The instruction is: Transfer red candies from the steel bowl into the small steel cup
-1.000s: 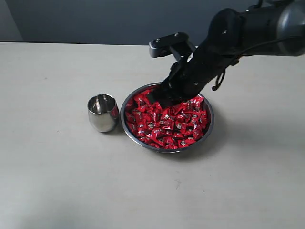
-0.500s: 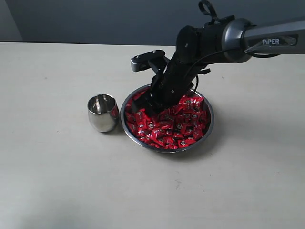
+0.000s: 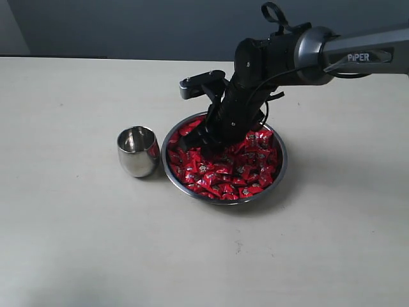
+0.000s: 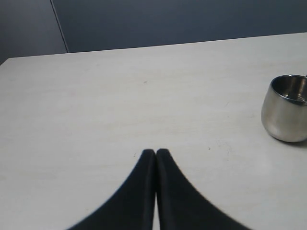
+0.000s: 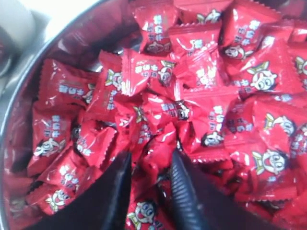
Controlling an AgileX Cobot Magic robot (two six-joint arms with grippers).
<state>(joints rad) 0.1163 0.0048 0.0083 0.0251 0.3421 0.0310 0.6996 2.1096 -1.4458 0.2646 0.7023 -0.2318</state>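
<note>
Around the right pincer (image 5: 151,155), inside the steel bowl (image 3: 223,202), red candies (image 5: 148,72) are being held heaped, one lying between its open fingers (image 5: 184,191). Near the left pincer (image 4: 156,153), pressed together, the small steel cup (image 4: 286,109) is being borne by the surface (image 4: 96,96).

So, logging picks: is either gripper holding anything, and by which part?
The right gripper holds nothing yet, its part-open fingers around one red candy, down among the pile in the steel bowl, not lifted. The left gripper is shut, empty.
</note>
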